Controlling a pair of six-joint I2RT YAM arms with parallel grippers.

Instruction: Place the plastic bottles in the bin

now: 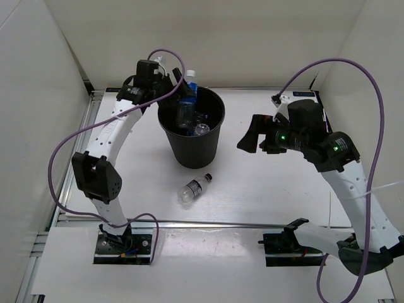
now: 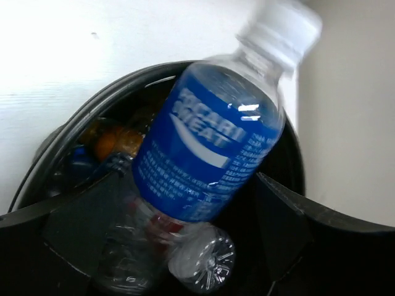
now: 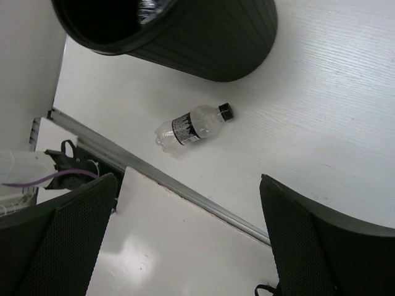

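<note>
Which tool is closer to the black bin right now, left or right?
Left. The left tool is directly above the far rim of the bin, open, with a blue-label bottle between its fingers. The right tool is off to that bin's right, apart from it.

Glossy plastic bottle [image 2: 210, 154], matt ribbed bin [image 3: 210, 43]

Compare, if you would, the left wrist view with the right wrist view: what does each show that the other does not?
Only the left wrist view shows the blue-labelled bottle tilted over the black bin, with an orange bottle inside it. Only the right wrist view shows the dark-labelled bottle lying on the table outside the bin. Both show the bin's rim.
</note>
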